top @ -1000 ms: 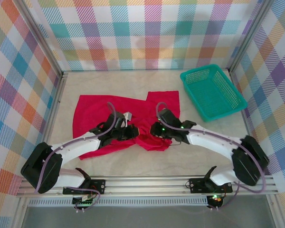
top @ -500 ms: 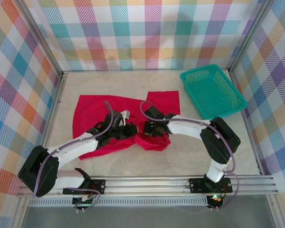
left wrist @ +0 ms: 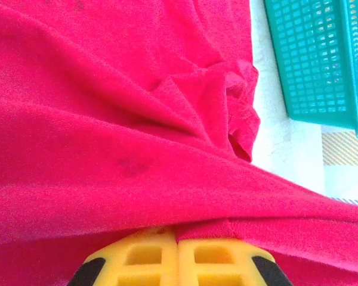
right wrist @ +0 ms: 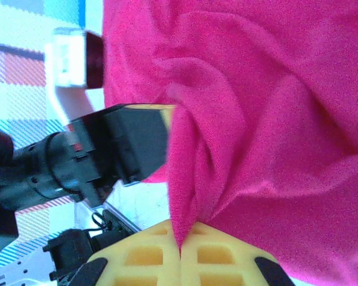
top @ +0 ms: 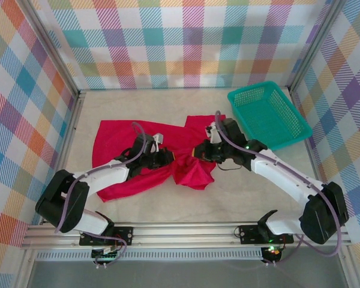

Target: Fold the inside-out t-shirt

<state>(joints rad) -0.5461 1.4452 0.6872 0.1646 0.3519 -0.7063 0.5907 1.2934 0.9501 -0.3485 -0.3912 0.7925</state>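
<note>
The left gripper is clamping its yellow fingers together on a raised seam-like edge of the inside-out t-shirt, and the right gripper is likewise pinching a narrow ridge of the same red cloth, its jaws closed tight on the fold. In the overhead view the two grippers are facing each other near the middle of the garment, close together but apart, with a rumpled lobe of cloth hanging between and below them toward the near edge. The step in hand is judged to be a two-handed grasp on the bunched middle of the shirt, made in order to draw it out flat before any fold is laid; no fold is yet showing. The next move is judged to be calling for both arms working together, lifting slightly and pulling apart at an even rate so that neither pinch is slipping and the slack lobe is opening out. The shirt is lying on the table left of centre, its left part spreading fairly flat, its middle creasing heavily, and one corner reaching toward the teal mesh basket without touching it. The cloth is looking soft, matt and uniformly bright red.
</note>
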